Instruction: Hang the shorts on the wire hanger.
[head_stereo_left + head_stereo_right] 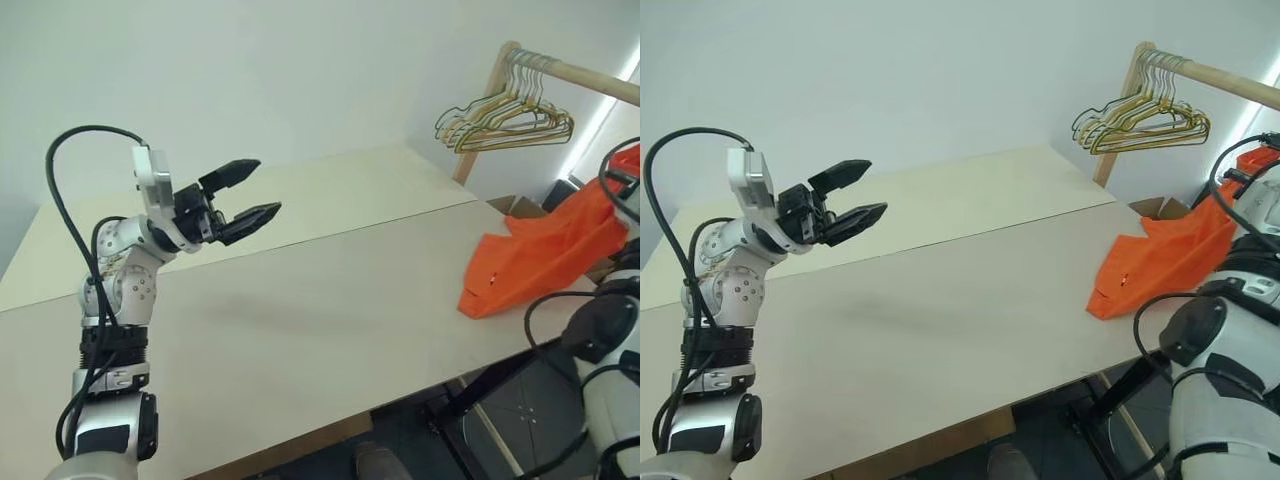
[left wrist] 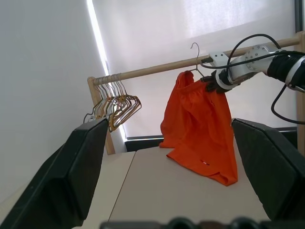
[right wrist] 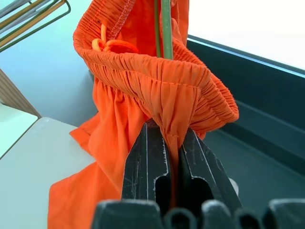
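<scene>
The orange shorts [image 1: 540,255] are lifted at the right end of the table [image 1: 330,300], their lower hem still resting on it. My right gripper [image 3: 167,131] is shut on the gathered waistband [image 3: 157,76], also seen from the left wrist [image 2: 209,86]. The thin grey-green wire hanger [image 3: 164,28] runs down into the waistband, and its hook [image 2: 195,50] rises just above the wooden rail [image 2: 157,71]. Over the table's left part, far from the cloth, my left gripper [image 1: 266,186] is raised and open with nothing in it.
A bunch of yellow and green hangers [image 1: 505,120] hangs at the far end of the rail [image 1: 570,70], beside its wooden post. A cardboard box [image 1: 515,205] sits behind the table's right end. A window blind glows behind the rail.
</scene>
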Controlling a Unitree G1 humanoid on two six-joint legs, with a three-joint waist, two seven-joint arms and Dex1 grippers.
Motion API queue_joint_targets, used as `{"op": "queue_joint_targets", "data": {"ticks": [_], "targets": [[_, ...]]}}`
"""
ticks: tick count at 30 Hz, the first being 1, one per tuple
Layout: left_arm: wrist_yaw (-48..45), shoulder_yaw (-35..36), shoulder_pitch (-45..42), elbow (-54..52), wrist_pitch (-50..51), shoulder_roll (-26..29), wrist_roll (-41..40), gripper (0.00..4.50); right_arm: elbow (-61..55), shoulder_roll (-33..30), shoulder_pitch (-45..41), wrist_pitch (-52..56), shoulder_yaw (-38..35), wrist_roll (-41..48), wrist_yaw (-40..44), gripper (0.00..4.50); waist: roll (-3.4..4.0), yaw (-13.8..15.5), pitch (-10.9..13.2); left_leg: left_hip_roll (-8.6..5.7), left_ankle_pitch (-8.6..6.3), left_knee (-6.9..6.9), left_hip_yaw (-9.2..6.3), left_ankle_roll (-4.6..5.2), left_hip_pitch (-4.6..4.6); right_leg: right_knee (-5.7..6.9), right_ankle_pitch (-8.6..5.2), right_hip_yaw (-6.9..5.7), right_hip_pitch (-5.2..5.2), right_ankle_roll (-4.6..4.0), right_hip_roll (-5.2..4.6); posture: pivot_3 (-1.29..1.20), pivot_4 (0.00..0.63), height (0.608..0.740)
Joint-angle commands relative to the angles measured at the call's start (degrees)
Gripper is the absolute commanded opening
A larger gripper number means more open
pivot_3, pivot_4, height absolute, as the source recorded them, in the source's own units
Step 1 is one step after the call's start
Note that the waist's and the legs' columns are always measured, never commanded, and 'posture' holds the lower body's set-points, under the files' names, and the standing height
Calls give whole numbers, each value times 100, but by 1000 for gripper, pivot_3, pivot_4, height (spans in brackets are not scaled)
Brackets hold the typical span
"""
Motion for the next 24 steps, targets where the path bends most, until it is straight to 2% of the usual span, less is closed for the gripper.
{"op": "queue_joint_targets", "data": {"ticks": [1,11,24], "targets": [[47,-4,9,-219,-15,29,26,4468,606,-304,-452,-623,-18,247,-96,0,2,6,1,2,0,0,3,0,0,0,0,3,0,0,2,-157,0,740],[18,-33,74,-301,28,23,-6,4468,1837,-615,-721,-1117,-336,1032,-349,0,4,27,3,8,-4,-1,9,6,-1,-6,1,7,9,2,9,-156,0,740],[26,-16,162,-402,104,93,-17,4468,2221,-709,-508,-1390,-229,1396,-420,0,3,51,3,14,-5,-1,11,8,0,-12,2,8,19,3,19,-145,0,740]]}}
